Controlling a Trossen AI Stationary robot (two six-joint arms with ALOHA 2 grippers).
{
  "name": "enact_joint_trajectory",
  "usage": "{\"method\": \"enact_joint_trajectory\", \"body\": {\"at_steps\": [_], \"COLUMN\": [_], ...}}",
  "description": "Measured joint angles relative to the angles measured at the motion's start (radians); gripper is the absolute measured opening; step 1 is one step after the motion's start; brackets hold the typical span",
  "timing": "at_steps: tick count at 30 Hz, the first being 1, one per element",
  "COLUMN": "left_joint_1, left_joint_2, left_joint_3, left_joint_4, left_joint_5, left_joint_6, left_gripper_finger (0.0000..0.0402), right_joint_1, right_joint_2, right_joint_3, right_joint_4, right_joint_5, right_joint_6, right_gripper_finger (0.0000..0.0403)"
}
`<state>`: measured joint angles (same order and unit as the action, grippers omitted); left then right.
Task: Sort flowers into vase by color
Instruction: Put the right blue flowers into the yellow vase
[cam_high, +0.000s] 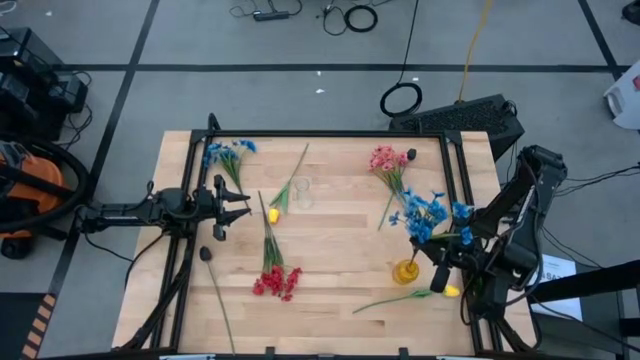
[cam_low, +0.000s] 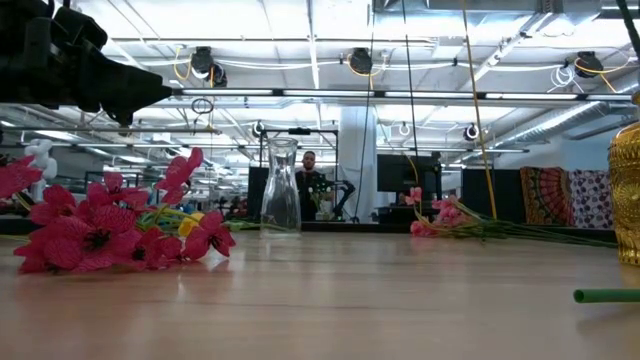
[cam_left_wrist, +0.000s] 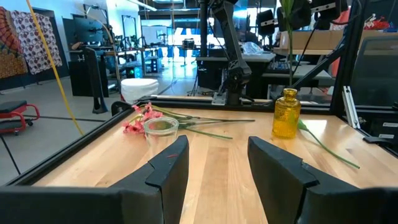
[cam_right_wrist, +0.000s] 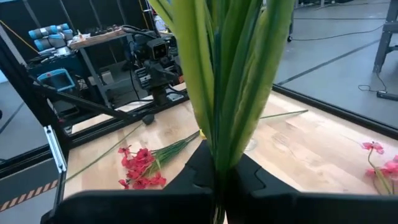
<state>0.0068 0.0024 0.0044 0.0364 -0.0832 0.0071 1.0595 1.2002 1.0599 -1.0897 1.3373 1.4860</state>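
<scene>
Green stems of a blue flower cluster sit clamped in the right pincer above the yellow vase near the worktop's right edge; left pincer waits apart; pink, red, yellow flowers remain unsorted.

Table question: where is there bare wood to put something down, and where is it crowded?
Bare wood lies mid-table, bordered by the clear glass vase, the red flowers and the yellow vase. Crowded: the right side, where the right tool is shut on the blue flowers beside the pink flowers.
</scene>
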Motion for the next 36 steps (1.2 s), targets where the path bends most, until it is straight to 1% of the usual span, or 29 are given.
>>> {"method": "enact_joint_trajectory", "body": {"at_steps": [13, 15, 18, 22, 28, 31, 36], "left_joint_1": [0.000, 0.000, 0.000, 0.000, 0.000, 0.000, 0.000], "left_joint_2": [0.000, 0.000, 0.000, 0.000, 0.000, 0.000, 0.000], "left_joint_3": [0.000, 0.000, 0.000, 0.000, 0.000, 0.000, 0.000], "left_joint_4": [0.000, 0.000, 0.000, 0.000, 0.000, 0.000, 0.000], "left_joint_5": [0.000, 0.000, 0.000, 0.000, 0.000, 0.000, 0.000], "left_joint_6": [0.000, 0.000, 0.000, 0.000, 0.000, 0.000, 0.000], "left_gripper_finger": [0.0171, 0.0171, 0.0171, 0.0171, 0.0171, 0.0171, 0.0171], "right_joint_1": [0.003, 0.003, 0.015, 0.042, 0.076, 0.082, 0.081], "right_joint_2": [0.085, 0.095, 0.102, 0.108, 0.108, 0.108, 0.108], "right_joint_3": [-0.005, -0.030, -0.087, -0.163, -0.239, -0.258, -0.259], "right_joint_4": [-0.001, -0.003, 0.002, 0.041, 0.100, 0.128, 0.137], "right_joint_5": [-0.001, -0.001, 0.001, 0.019, 0.020, -0.013, -0.112], "right_joint_6": [0.005, 0.044, 0.147, 0.233, 0.258, 0.255, 0.252], "right_gripper_finger": [0.0000, 0.0000, 0.0000, 0.0000, 0.0000, 0.0008, 0.0041]}}
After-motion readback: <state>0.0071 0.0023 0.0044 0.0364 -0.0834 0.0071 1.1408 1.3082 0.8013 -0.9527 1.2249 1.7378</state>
